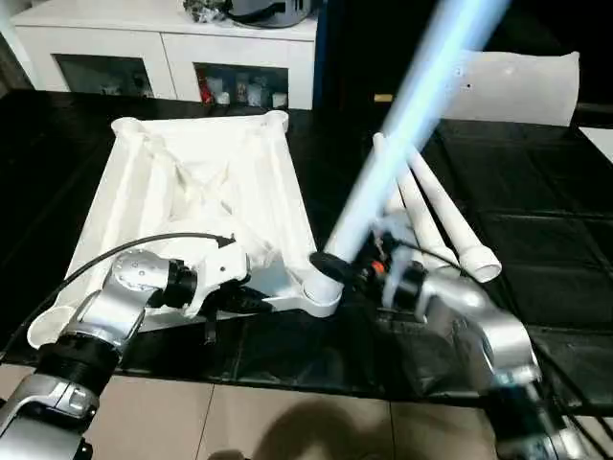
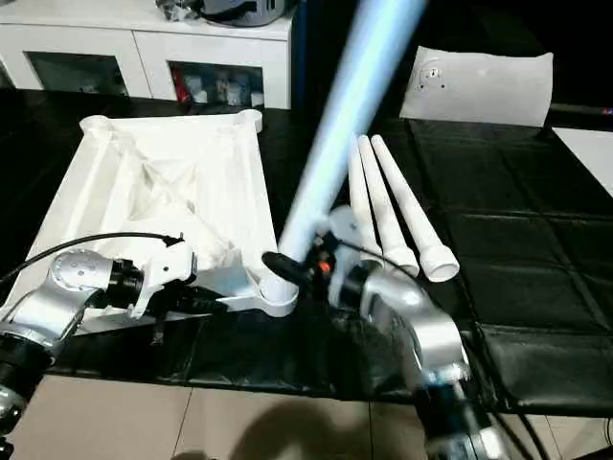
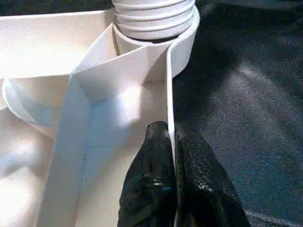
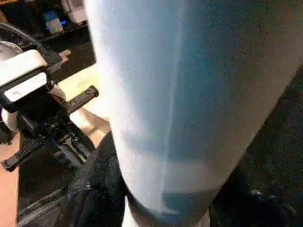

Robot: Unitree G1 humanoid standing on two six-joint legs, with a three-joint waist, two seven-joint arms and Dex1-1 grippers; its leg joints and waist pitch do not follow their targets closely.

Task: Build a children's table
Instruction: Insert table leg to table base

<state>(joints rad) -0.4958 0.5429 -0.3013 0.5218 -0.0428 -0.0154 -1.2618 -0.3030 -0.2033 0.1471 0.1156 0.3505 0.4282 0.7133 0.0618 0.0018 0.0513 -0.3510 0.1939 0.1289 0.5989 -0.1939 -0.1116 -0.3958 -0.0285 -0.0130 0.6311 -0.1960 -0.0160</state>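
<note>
The white tabletop (image 1: 192, 182) lies upside down on the black mat, ribbed underside up. My left gripper (image 3: 169, 135) is shut on its thin side wall, one black finger (image 3: 156, 179) on each side, close to the near right corner socket (image 1: 324, 287). A long white leg (image 1: 402, 125) stands in that socket, leaning up and to the right. My right gripper (image 1: 347, 268) is shut on the leg just above the socket. In the right wrist view the leg (image 4: 189, 94) is very close. Three loose legs (image 1: 436, 220) lie side by side on the mat to the right.
A white cabinet (image 1: 163, 48) stands at the back and a white flat bag (image 1: 517, 86) lies at the back right. The black mat (image 1: 536, 230) ends near me at a tiled floor (image 1: 287, 422). A black cable (image 1: 115, 251) arcs over my left forearm.
</note>
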